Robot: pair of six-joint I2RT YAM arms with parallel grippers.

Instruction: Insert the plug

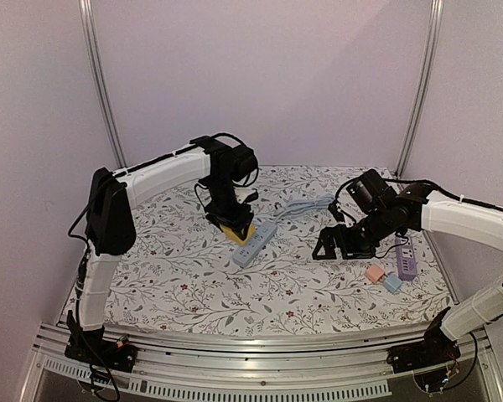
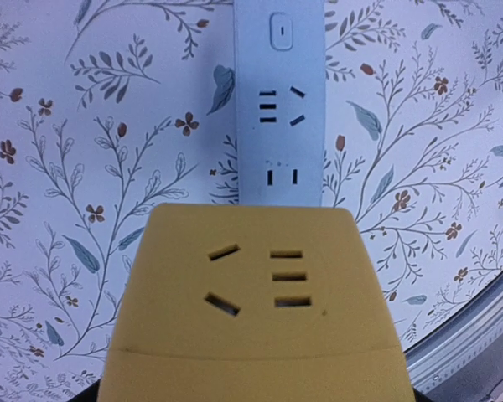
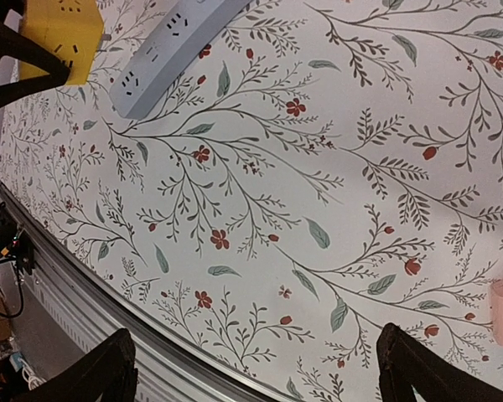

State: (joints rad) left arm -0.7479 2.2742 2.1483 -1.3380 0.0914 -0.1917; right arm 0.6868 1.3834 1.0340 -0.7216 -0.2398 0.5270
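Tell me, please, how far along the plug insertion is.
Done: the left gripper has the yellow plug in its grasp. In hand: it holds the plug just off the end of the strip, not seated in any socket. Left: line it up and press it in. The right gripper is open and idle.

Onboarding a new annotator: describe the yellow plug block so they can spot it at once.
On the floral tablecloth, find the long pale grey power strip near the middle. Just left of it, gripped by the left tool, is the yellow plastic cube adapter. It is the only yellow item; the pink cube and light blue cube lie to the right beside the purple power strip.
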